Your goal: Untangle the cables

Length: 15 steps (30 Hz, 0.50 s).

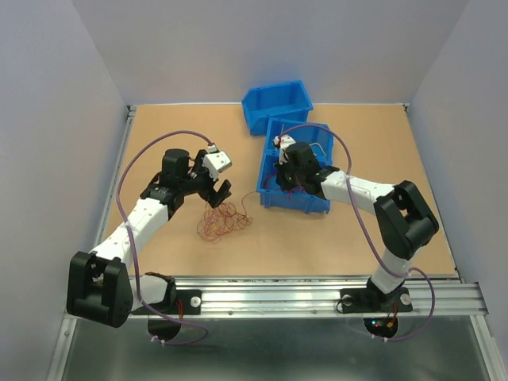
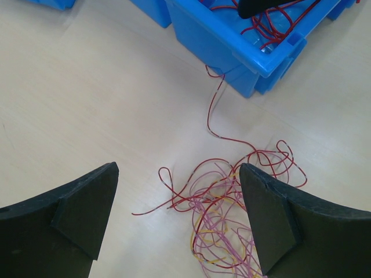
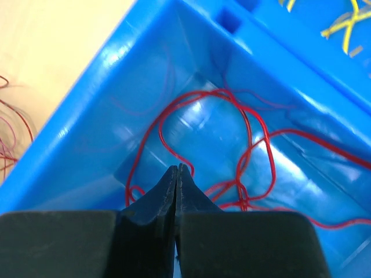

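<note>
Cables (image 2: 223, 214): the main tangle lies loose on the table (image 2: 87, 104), under the left gripper (image 2: 178, 174) and biased toward its right-hand finger. The strands are red, yellow and pale pink, hair-fine with glossy insulation, overlapping in soft open loops. The core is too dense to tell whether it holds a knot.

Left gripper: jaws spread wide, hovering above the pile and touching nothing.

One red strand (image 2: 211, 113) snakes from the tangle, forward of the left fingers, to the near corner of the blue bin (image 2: 232, 52). Whether it carries on inside cannot be told.

Right gripper (image 3: 177, 169): down inside that bin, jaws pressed fully together. Red loops (image 3: 249, 145) lie on the bin floor just ahead of the tips. One passes right at them, but I cannot tell whether it is pinched. The bin is smooth moulded plastic, and its shine throws faint reflections that mimic extra wires. Yellow wires (image 3: 342, 23) show beyond the far wall, ahead and to the right of the tips, apparently in the second bin (image 1: 278, 101).

Judgement: the step looks like drawing single red strands out of the pile into the bin.
- Pull slowly and watch whether the whole tangle drags along.
- Bring the left jaws down to pin the pile so that only one strand slides.
- Take one loop at its crown, since blunt pads may slip on wire this thin.
- Keep the strand clear of the rim corner, a likely snag.
</note>
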### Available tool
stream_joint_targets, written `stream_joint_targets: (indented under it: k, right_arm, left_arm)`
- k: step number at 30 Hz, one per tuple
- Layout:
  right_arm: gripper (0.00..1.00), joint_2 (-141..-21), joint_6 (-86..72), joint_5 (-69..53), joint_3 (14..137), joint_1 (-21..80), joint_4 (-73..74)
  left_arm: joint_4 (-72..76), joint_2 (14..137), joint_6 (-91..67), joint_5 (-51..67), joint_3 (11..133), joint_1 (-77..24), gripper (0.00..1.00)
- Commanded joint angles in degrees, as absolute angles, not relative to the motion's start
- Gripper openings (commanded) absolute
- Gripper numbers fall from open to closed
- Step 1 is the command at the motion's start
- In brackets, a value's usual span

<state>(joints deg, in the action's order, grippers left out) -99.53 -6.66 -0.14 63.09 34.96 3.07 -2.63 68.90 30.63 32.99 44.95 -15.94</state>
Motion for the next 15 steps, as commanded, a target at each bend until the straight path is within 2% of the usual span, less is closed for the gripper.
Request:
stream_joint_targets:
  k: [1,6,7,8,10,12,15]
  right_arm:
    - [0.01,-102.0,-4.9,0.8,66.7,35.3,2.1]
    - [0.01,-99.8,-5.5,0.4,67.0,35.4,1.8]
    - [0.09,-99.5,-5.5,0.7,67.1,35.3,1.7]
    - [0.33,-98.2,-5.8,2.2,67.1,35.3,1.6]
    - [0.5,-96.6,-6.2,4.3,66.9,35.3,1.4]
    - [0.57,-93.7,-6.6,6.6,65.5,35.3,0.5]
    - [0.59,-89.9,-7.0,7.3,62.8,35.3,-2.9]
  left_arm:
    - [-3.7,68.9,32.1,32.3,47.2,-16.7,0.96]
    - [-4.0,67.9,32.4,31.6,46.1,-16.8,0.95]
    - [-4.3,67.3,32.6,31.4,46.1,-16.8,0.95]
    - [-4.5,67.1,32.6,31.3,45.9,-16.7,0.95]
    - [-5.2,66.2,32.9,30.7,45.5,-16.8,0.95]
    - [-5.9,65.7,33.4,30.6,45.1,-16.8,0.96]
    - [-7.5,66.8,34.5,30.7,45.4,-16.8,0.95]
